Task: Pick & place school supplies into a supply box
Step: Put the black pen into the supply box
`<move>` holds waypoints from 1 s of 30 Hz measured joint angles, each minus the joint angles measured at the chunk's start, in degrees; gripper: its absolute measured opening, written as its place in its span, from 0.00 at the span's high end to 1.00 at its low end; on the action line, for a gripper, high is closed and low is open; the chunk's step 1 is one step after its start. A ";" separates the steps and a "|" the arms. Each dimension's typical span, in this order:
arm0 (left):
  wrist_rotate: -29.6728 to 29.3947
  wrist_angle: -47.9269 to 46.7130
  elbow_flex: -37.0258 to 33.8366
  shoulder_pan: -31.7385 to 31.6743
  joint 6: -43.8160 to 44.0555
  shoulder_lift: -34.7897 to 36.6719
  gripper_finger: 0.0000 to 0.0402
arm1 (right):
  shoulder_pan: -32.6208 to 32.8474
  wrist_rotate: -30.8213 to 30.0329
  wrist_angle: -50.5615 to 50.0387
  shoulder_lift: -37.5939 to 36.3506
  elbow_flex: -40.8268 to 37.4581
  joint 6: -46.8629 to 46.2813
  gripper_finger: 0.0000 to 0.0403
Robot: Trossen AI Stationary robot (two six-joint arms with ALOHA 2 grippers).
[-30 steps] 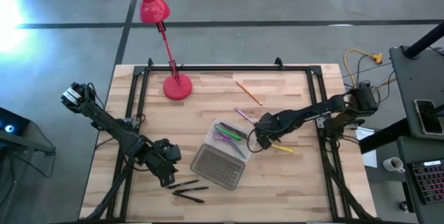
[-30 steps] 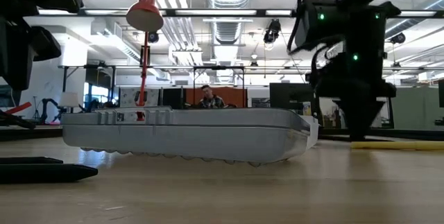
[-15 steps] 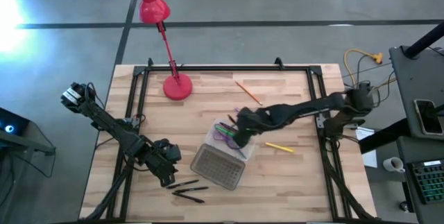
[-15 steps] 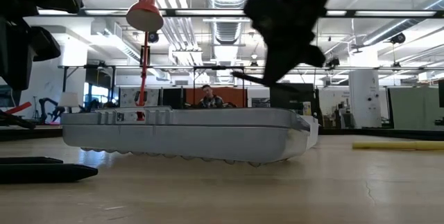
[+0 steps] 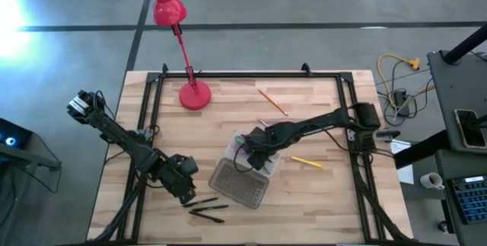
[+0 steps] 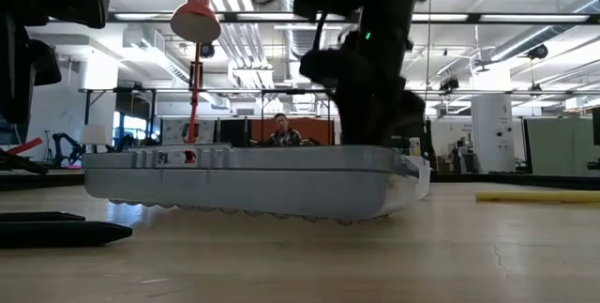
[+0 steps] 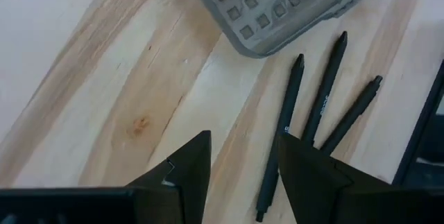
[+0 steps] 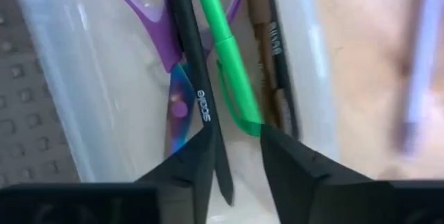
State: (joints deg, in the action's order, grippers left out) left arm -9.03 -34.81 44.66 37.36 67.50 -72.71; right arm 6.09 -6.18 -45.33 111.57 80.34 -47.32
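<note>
Left gripper (image 5: 183,187): low at about 8 o'clock on the wooden surface (image 5: 319,200), fingers (image 7: 187,165) parted and empty. Just beside it, toward 6 o'clock, three black pens (image 5: 204,208) lie loose on the wood, near the grey gridded lid (image 5: 239,183); the wrist view shows them side by side past the lid's corner (image 7: 277,16).

Red desk lamp (image 5: 183,48): base at about 11 o'clock, head reaching beyond the surface's far edge.

Supply box (image 5: 268,168): near centre, open, lid folded out toward 7 o'clock. Contents seen from the right wrist: purple-handled scissors (image 8: 170,57), a black pen (image 8: 198,92), a green marker (image 8: 225,50), a brown pen (image 8: 270,64).

Right gripper (image 5: 255,153): directly over the open box, fingers (image 8: 187,165) partly apart, gripping nothing; the arm crosses the box from 3 o'clock and hides part of it.

Orange pencil (image 5: 272,102): toward 1 o'clock, well apart.

Yellow pencil (image 5: 307,161): just right of the box.
</note>
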 joint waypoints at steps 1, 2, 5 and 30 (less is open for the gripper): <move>0.08 0.15 0.00 0.10 0.42 0.00 0.63 | 0.37 -1.73 -0.74 -0.76 0.24 0.95 0.71; 0.12 0.55 0.00 0.23 0.53 -0.02 0.63 | 0.69 -3.57 -1.17 -1.92 0.50 1.64 0.68; 0.14 1.67 -0.02 0.26 -1.80 -1.04 0.63 | 1.75 -9.23 -2.50 -5.50 0.75 4.24 0.61; -0.87 6.65 12.59 4.37 -8.70 -29.52 0.70 | 9.16 -29.64 -21.70 -16.46 -4.13 -5.20 0.41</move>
State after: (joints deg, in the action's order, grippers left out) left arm -9.90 -28.16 57.25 41.74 58.80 -102.23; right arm 15.25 -35.81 -67.03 95.11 76.22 -52.52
